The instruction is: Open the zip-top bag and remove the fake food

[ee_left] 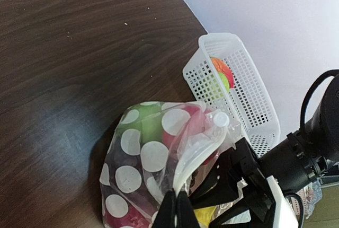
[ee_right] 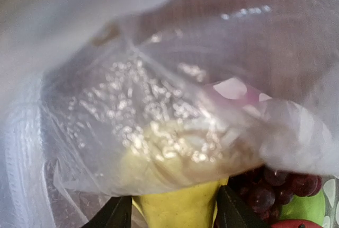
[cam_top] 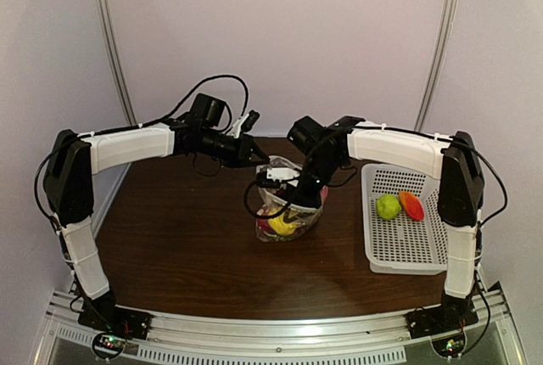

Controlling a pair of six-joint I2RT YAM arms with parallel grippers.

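Two arms meet above the middle of the dark brown wooden counter [cam_top: 170, 238], where the clear, floppy zip-top bag with white round dots [cam_top: 288, 216] stands bunched upright, its bottom seemingly resting on the wood. The left arm's jaws are pinched closed on the white zip strip at the bag's top edge. The right arm's jaws reach down into the bag's mouth and stand apart, with a yellow plastic fruit [ee_right: 177, 201] filling the gap between them; whether they press on it cannot be told. Beside that fruit lie a purple plastic grape bunch [ee_right: 275, 183] and a green plastic piece [ee_right: 307, 207]. Along the right edge sits a white perforated plastic basket [cam_top: 407, 250] holding a green round plastic fruit [cam_top: 389, 206] and an orange-red plastic piece [cam_top: 412, 205], which touch each other.
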